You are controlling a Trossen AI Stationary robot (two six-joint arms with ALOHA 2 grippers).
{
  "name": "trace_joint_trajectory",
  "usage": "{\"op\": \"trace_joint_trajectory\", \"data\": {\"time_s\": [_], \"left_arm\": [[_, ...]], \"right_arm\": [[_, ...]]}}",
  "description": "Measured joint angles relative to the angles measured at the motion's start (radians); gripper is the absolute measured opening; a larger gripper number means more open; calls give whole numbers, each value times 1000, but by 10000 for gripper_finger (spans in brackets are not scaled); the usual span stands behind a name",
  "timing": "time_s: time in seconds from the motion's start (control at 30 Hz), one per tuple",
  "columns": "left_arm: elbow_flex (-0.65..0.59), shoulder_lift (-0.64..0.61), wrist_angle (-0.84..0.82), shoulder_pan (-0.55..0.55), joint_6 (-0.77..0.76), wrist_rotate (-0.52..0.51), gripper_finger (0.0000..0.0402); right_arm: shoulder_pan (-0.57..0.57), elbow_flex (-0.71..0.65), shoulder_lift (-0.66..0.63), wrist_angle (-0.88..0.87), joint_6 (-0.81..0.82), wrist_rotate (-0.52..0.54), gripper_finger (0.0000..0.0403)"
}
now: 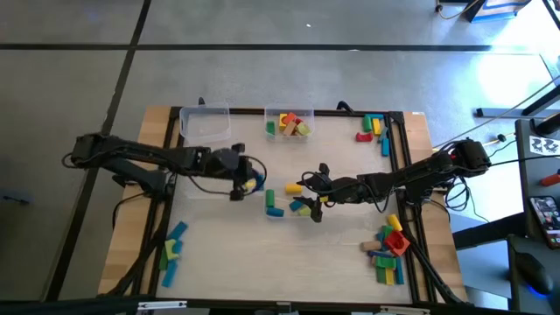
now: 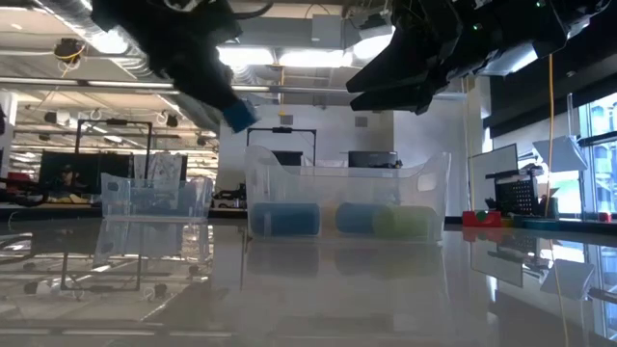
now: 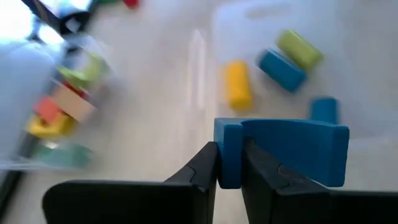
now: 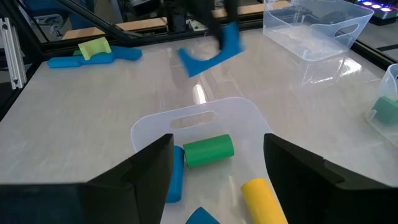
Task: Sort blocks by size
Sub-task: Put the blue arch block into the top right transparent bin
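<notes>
Left gripper [image 3: 230, 171] sits left of centre in the high view, its fingers [image 3: 199, 171] pinching a blue arch block [image 3: 283, 149], lifted clear of the worktop [image 1: 227, 254]. Right gripper [image 4: 217, 168], just right of centre, fingers spread wide above a clear tub carrying green [image 4: 208, 151], yellow [image 4: 261, 198] and blue [image 4: 176, 174] blocks.

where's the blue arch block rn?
Clamped in the left gripper: the blue arch block hangs above the table left of centre in the high view.
</notes>
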Motion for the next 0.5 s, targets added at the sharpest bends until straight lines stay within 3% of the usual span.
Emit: {"op": "trace_joint_trajectory", "data": {"time_s": [0.27, 0.5], "left_arm": [[0, 2, 128, 150, 147, 0, 48], [0, 37, 324, 292, 161, 1, 45]], "right_arm": [[0, 0, 0, 0, 0, 0, 246], [0, 0, 0, 0, 0, 20, 246]]}}
